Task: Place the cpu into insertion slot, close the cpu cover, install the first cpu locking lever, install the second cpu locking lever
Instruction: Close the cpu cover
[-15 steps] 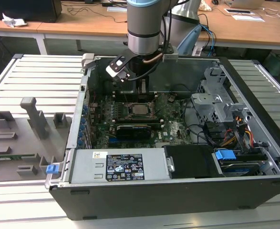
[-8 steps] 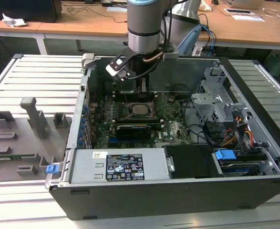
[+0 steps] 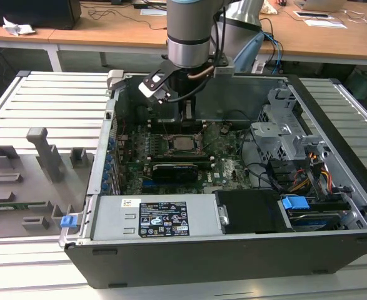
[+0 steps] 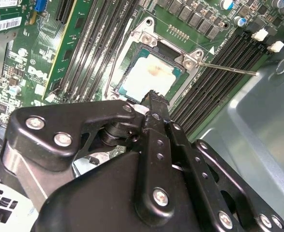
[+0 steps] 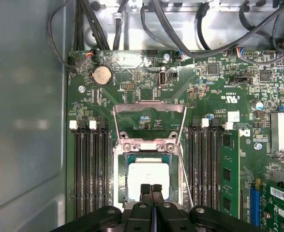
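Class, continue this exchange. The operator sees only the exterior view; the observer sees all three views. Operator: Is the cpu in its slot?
Observer: In the first wrist view the cpu lies flat inside the insertion slot.
Operator: Is the cover down?
Observer: No, the cpu cover stands raised at its hinge; green board shows through its window.
Operator: And the gripper?
Observer: The gripper is shut, fingertips together over the cpu; I cannot tell whether they touch it.

Chip [image 5: 149, 169] — one edge hidden behind the gripper [image 5: 150, 187] in the first wrist view; exterior view — robot arm [image 3: 189, 31] cut off at 12 o'clock.
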Controlling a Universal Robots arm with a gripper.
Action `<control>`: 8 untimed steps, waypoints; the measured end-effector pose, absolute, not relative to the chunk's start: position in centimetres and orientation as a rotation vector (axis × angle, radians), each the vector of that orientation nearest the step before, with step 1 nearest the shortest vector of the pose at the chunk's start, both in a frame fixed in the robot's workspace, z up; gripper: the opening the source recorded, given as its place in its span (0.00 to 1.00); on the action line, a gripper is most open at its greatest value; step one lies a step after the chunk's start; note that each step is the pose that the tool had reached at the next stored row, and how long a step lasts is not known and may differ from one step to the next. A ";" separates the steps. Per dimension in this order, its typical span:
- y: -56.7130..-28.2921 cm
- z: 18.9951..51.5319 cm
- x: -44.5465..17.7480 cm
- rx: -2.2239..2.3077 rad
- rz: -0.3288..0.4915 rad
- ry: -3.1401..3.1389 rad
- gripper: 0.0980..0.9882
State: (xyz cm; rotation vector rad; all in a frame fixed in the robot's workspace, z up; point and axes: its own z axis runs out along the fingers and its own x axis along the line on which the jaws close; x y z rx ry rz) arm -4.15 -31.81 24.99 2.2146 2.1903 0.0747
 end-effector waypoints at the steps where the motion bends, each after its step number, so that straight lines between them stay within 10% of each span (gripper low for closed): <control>1: -31.8 25.1 -4.1 2.215 0.075 2.190 0.01; 8: -31.8 25.3 -4.1 2.215 0.075 2.190 0.01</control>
